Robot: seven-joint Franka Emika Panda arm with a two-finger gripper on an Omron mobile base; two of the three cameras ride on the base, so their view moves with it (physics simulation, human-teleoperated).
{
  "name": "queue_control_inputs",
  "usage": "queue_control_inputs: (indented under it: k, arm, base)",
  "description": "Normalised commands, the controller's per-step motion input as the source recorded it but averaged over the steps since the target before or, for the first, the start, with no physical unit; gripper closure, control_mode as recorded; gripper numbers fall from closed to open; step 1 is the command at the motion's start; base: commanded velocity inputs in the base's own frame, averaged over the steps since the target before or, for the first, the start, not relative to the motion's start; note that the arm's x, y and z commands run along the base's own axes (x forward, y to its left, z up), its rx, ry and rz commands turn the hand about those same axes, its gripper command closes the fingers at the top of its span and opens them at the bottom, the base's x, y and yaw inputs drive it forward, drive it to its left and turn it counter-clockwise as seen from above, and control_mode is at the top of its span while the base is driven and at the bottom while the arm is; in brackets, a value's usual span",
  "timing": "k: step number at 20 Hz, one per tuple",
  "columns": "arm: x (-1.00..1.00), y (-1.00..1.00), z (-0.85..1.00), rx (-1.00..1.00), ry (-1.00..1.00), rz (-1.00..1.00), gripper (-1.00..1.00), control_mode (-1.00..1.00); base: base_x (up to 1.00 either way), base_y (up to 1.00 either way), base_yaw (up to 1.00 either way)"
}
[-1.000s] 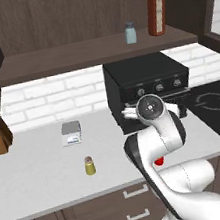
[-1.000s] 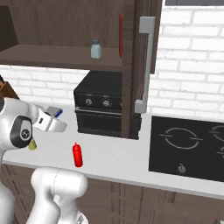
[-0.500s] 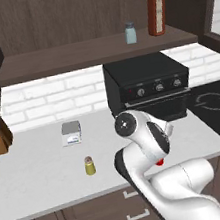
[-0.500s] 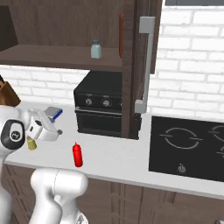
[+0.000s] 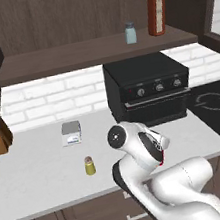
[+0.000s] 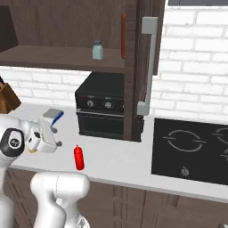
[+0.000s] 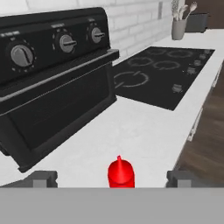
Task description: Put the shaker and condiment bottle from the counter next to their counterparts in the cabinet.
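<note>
1. The gripper (image 7: 112,178) stands wide open and holds nothing, its two dark fingertips (image 7: 43,178) spread far apart at the bottom of the hand view.
2. The condiment bottle (image 7: 120,172), a small bright red squeeze bottle, stands upright on the white counter (image 7: 144,131) between the two fingertips and clear of both, its pointed nozzle up.
3. From the right base view the same bottle (image 6: 79,157) stands on the counter just beside the hand, in front of the black toaster oven (image 6: 104,106).
4. Beyond the fingertips in the hand view, the toaster oven (image 7: 52,74) sits to one side with three knobs, and the black cooktop (image 7: 162,74) lies on the other.
5. The shaker (image 5: 90,165), yellow-olive with a brownish cap, stands upright on the counter well apart from the hand, on the far side of the arm from the bottle.
6. On the shelf of the cabinet (image 5: 87,52), above and well away from the fingers, the pale blue-grey shaker (image 5: 130,33) and the tall red-brown sauce bottle (image 5: 156,8) stand near each other.
7. A small grey box (image 5: 71,132) rests on the counter behind the yellow shaker.
</note>
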Motion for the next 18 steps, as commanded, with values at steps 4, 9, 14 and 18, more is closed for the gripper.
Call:
queue_control_inputs:
  k: [4,9,14,18]
  arm:
    - [-0.05,0.0,-0.51,-0.01,-0.01,-0.08,-1.0,-1.0]
    - [0.0,-0.05,-0.66,0.0,-0.03,-0.08,-1.0,-1.0]
    - [0.16,-0.02,-0.45,0.0,0.0,-0.05,-1.0,-1.0]
    - [0.32,-0.02,-0.21,0.0,0.0,-0.06,-1.0,-1.0]
  base:
    - [0.0,0.0,0.0]
    - [0.0,0.0,0.0]
    - [0.0,0.0,0.0]
    - [0.0,0.0,0.0]
